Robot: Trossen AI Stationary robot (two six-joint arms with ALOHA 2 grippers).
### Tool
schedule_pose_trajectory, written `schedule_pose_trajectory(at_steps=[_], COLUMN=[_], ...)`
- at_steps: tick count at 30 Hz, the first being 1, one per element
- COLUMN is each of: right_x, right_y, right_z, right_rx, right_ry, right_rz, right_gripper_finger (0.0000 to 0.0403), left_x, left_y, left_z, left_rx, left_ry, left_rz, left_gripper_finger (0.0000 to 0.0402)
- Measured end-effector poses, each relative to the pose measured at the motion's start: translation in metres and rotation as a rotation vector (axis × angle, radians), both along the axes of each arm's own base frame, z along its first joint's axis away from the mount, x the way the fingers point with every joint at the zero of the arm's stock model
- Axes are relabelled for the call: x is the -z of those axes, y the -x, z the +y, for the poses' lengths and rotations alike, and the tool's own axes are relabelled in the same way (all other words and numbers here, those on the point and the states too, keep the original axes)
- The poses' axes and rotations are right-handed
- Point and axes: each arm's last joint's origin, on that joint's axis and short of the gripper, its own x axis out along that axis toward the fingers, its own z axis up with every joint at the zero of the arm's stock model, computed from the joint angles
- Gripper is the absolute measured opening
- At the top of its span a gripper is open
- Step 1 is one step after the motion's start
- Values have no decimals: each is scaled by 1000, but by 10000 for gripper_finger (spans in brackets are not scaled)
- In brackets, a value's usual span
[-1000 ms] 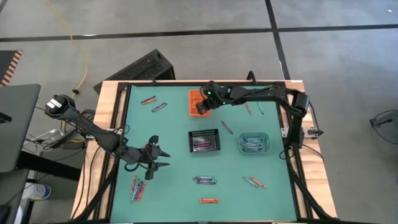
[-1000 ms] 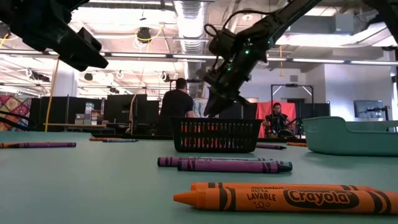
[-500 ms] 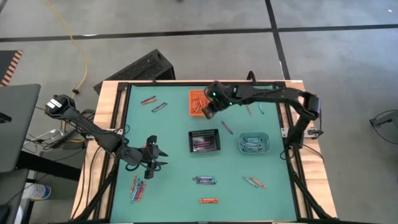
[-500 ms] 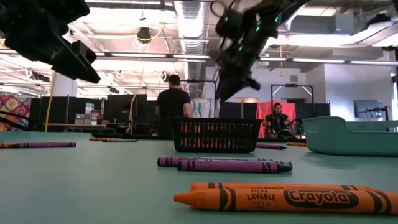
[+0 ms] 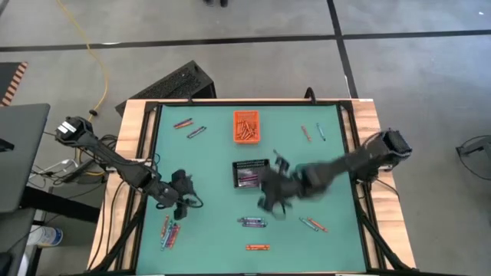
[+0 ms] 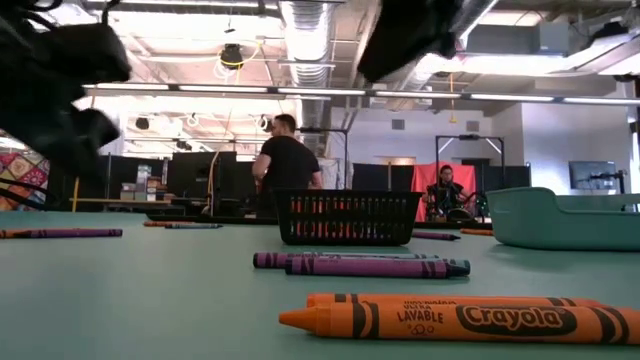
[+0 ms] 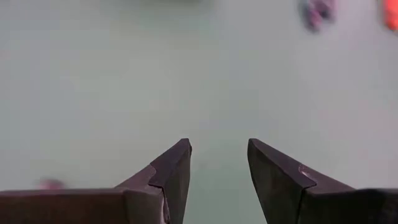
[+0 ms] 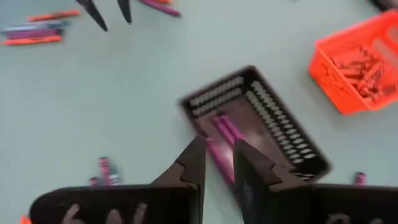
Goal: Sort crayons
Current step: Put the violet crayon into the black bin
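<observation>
Green tabletop holds paper-wrapped crayons (image 6: 455,317) (orange, purple); left gripper (image 7: 217,165) fingers apart, right gripper (image 8: 217,158) unclear.

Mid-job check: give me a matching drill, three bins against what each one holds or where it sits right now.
Things:
1. orange bin
2. black mesh bin
3. teal bin

States:
A. holds purple crayons
B. holds orange-red crayons
C. mostly hidden under the right arm in the high view

Pairs: 1-B, 2-A, 3-C
</observation>
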Motion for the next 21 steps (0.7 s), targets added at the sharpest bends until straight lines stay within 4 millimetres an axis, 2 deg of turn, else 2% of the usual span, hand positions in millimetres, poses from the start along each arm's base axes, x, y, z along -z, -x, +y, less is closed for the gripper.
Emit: schedule_pose_trajectory(at_steps=[2,5,9,12,14,17,21], right_x=[7,22,38,47,48,46,44], right_y=[3,8,13,15,16,15,14], right_z=[30,66,96,108,110,111,110], right_rx=[-5,-28,-62,-66,-64,-49,-48], right_ry=[33,60,42,25,16,18,53], right_rz=[-49,-80,-100,-97,-102,-131,-158], right_gripper_finger=[77,77,77,77,77,77,77], left_x=[-2,-16,-40,-58,-61,-58,-40], left_y=[1,2,10,17,19,14,4], left_z=[-7,-21,-44,-60,-69,-83,-96], left_rx=[63,101,107,59,4,-42,-80], left_ry=[98,231,391,467,461,447,343], left_rz=[38,49,121,170,223,324,469], left_gripper_finger=[149,149,147,141,136,131,128])
